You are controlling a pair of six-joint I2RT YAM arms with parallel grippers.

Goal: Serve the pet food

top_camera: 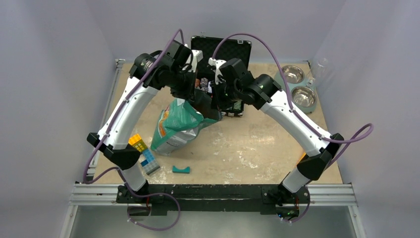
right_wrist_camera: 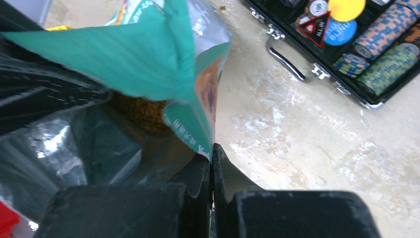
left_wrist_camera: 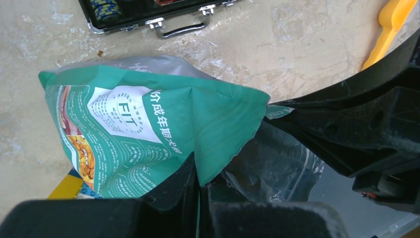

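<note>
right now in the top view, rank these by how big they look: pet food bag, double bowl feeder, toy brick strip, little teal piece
1. pet food bag
2. double bowl feeder, well behind the bag; it sits farther from the camera
3. toy brick strip
4. little teal piece

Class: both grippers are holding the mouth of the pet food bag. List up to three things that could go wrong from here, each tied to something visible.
1. The left gripper and right gripper each pinch only a thin edge of the bag; it may slip or tear.
2. The kibble sits near the open mouth, and the open chip case lies close by; pellets could spill into it.
3. The bowls stand far to the right; moving the bag there risks spillage.
</note>
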